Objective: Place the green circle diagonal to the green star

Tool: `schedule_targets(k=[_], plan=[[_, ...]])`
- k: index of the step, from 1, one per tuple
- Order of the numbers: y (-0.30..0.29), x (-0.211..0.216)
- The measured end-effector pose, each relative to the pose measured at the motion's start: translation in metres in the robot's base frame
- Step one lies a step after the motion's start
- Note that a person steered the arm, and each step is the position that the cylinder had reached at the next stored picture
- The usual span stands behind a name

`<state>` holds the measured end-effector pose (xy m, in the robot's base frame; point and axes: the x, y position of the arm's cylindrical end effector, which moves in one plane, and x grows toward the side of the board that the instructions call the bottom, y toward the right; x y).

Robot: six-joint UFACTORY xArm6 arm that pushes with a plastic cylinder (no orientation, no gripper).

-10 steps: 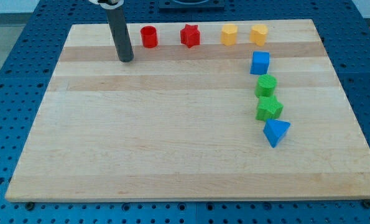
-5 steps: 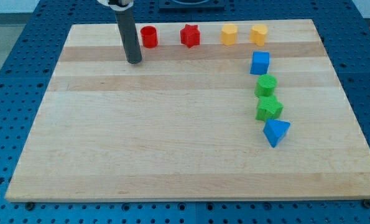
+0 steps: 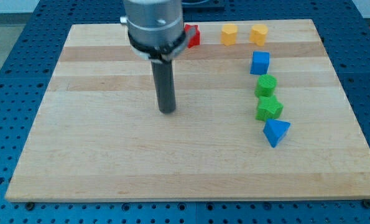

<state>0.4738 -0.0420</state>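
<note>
The green circle [image 3: 266, 85] sits on the wooden board [image 3: 110, 162] at the view's right. The green star [image 3: 269, 108] lies just below it, touching or nearly touching. My tip [image 3: 167, 111] rests on the board near the middle, well to the left of both green blocks and about level with the green star.
A blue cube [image 3: 260, 63] is just above the green circle. A blue triangle [image 3: 275, 132] is just below the green star. Two yellow blocks [image 3: 229, 34] [image 3: 258, 34] and a red star [image 3: 192, 36], partly hidden by the arm, line the top edge.
My tip has moved from the top left of the board, beside the red cylinder, down and to the right toward the middle. The arm now hides the red cylinder. No block has moved.
</note>
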Motion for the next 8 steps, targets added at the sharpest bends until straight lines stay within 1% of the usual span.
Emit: schedule_targets(k=[1,2,7,8], plan=[[0.028,0.048],[0.048,0.062],[0.055,0.063],[0.074,0.089]])
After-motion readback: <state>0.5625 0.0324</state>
